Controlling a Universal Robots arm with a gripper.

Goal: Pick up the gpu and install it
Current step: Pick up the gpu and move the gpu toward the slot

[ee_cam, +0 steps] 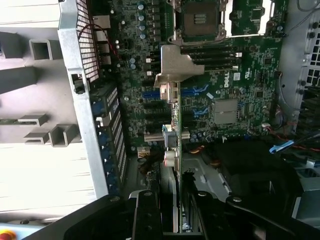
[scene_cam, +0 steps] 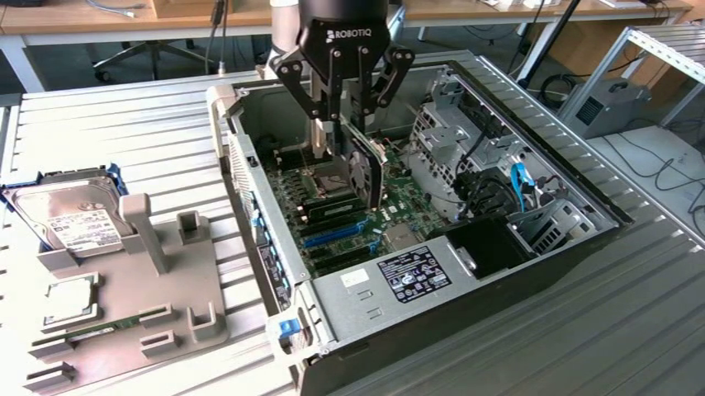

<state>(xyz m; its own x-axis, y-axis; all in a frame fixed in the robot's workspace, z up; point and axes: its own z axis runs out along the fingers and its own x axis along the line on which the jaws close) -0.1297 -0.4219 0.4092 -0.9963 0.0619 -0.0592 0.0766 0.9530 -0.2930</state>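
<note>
Wide ribbed metal tabletop (scene_cam: pixel 132 124) under everything, and lying on its side in the middle of it was the opened computer case (scene_cam: pixel 496 313), its silver power supply (scene_cam: pixel 375 289) at the near end in the exterior view. The green motherboard (scene_cam: pixel 402 202) (ee_cam: pixel 240 75) covered the case floor, with the processor socket (scene_cam: pixel 330 177) (ee_cam: pixel 200 17) and a row of mostly black expansion slots (scene_cam: pixel 336 235) (ee_cam: pixel 150 94), one of them blue, in plain sight. Over on the exterior view's left sat a grey holder tray (scene_cam: pixel 132 313), well apart from the case's open bay, with the silver hard drive (scene_cam: pixel 72 219) propped at its far corner. And there was the black claw (scene_cam: pixel 343 115) (ee_cam: pixel 170 200), down inside the case opening, its fingers closed on the gpu (scene_cam: pixel 366 169) (ee_cam: pixel 175 115). The card hung upright on its edge below the fingers, black face turned toward the exterior view's left, right over the motherboard and beside the socket. In the wrist view it showed edge-on, its grey metal bracket (ee_cam: pixel 175 67) at the far end from the claw, lined up above the slots. Whether its lower edge touched a slot, I could not tell. A blue cable (scene_cam: pixel 520 181) (ee_cam: pixel 282 146) curled by the drive cage. Back on the tray lay a square processor chip (scene_cam: pixel 68 301) and, just beside it, a thin green memory stick (scene_cam: pixel 94 330).
</note>
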